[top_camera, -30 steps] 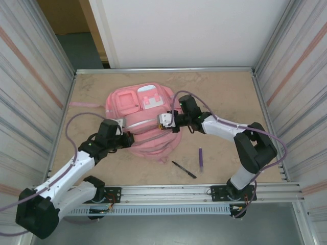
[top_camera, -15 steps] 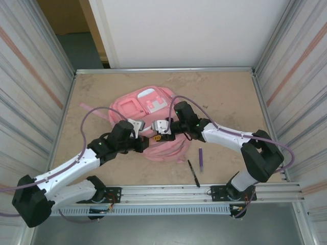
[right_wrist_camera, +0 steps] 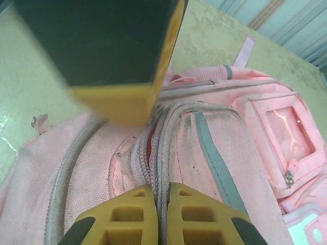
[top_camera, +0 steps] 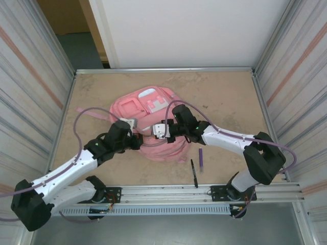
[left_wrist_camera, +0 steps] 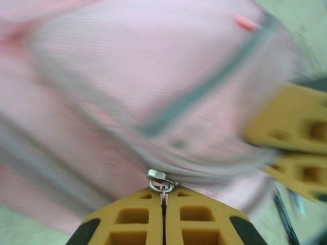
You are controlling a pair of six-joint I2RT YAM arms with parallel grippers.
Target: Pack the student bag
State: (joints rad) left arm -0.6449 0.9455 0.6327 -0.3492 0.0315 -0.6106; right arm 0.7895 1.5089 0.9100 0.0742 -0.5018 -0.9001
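Clamping the small metal zip puller (left_wrist_camera: 162, 179), the left pincer (left_wrist_camera: 163, 196) is seen clenched, its jaws pressed flat together. The right pincer (right_wrist_camera: 161, 194) is likewise clenched, and a ridge of the zip seam (right_wrist_camera: 162, 153) on the student bag (right_wrist_camera: 219, 153) is nipped between its tips, just beside the left one. The bag is laid flat on the counter (top_camera: 230, 97), left of centre, pockets turned up, with both pincers brought together at its near edge.

Trouble is judged most likely at the puller. It is thin and held only by its ring, so it could be slipped out if drawn at an angle to the track. Were the seam grip lost, the whole bag would probably be dragged along instead of the zip being run, the fabric being soft and limp. The teeth could also be jammed by bunched cloth. A black pen (top_camera: 193, 172) and a purple marker (top_camera: 201, 159), lying at the near right, could be pushed aside by a shifted bag.
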